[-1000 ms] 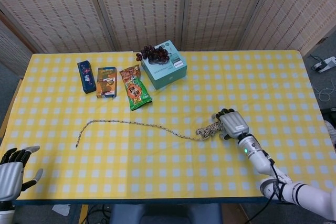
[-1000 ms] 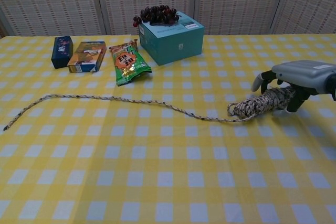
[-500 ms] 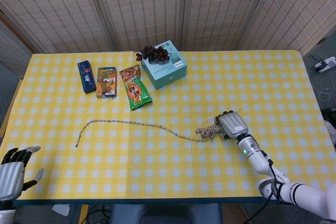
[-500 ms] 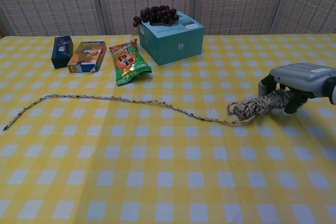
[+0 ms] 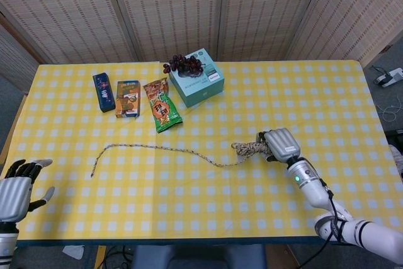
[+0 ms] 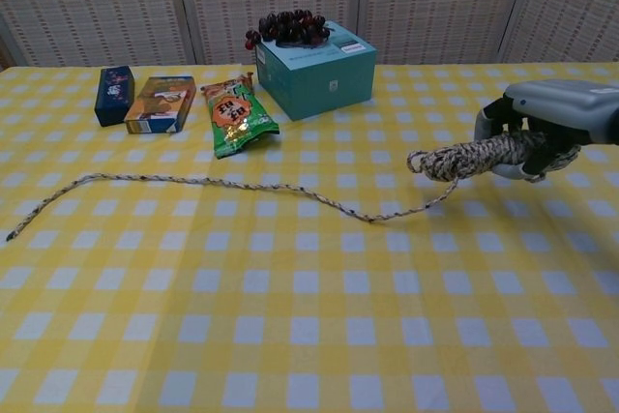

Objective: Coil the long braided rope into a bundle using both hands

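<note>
The braided rope trails across the yellow checked table from its free end at the left to a small coiled bundle at the right. My right hand grips that bundle and holds it lifted above the cloth, the rope hanging down from it to the table. My left hand hovers open at the table's near left corner, well apart from the rope; the chest view does not show it.
At the back stand a teal box with dark grapes on top, a green snack bag, an orange carton and a dark blue packet. The table's front edge runs close below my left hand.
My right hand has closed on the coiled bundle and raised it off the table, pulling the near stretch of rope up and slightly left. The left hand shifted up a little.
</note>
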